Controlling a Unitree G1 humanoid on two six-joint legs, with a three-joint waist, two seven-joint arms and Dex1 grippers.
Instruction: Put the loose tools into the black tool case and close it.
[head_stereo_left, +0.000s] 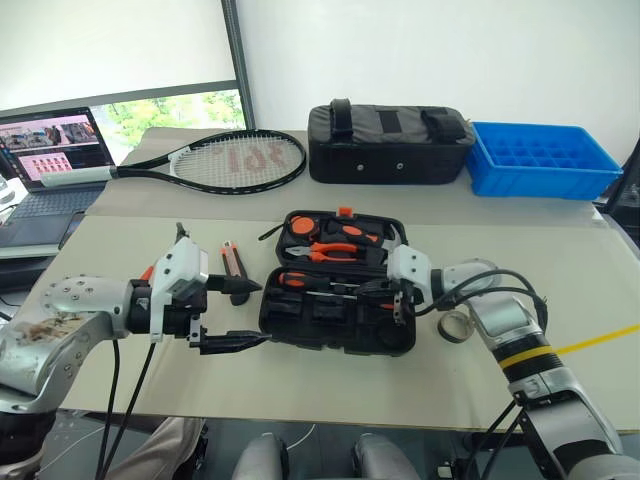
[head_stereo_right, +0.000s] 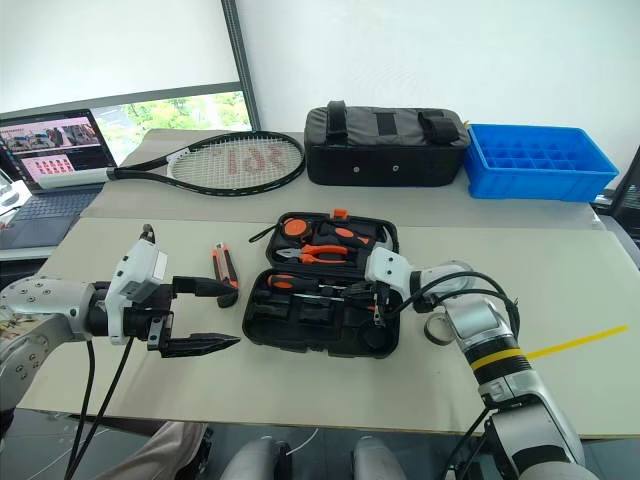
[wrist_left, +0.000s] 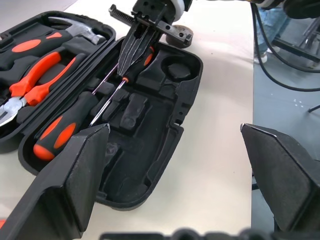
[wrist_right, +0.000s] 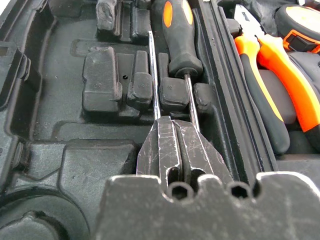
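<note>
Screwdrivers lie in the front half of the open black tool case, and our right gripper, fingers pressed together with nothing between them, rests its tips on the two shafts; we judge it should push straight down over the clips so both shafts seat without skating sideways. Our left gripper hangs spread and empty just left of the case, near the utility knife, likely next. Our right wrist view shows the shafts running through their grooves, while our head views show the loose knife.
</note>
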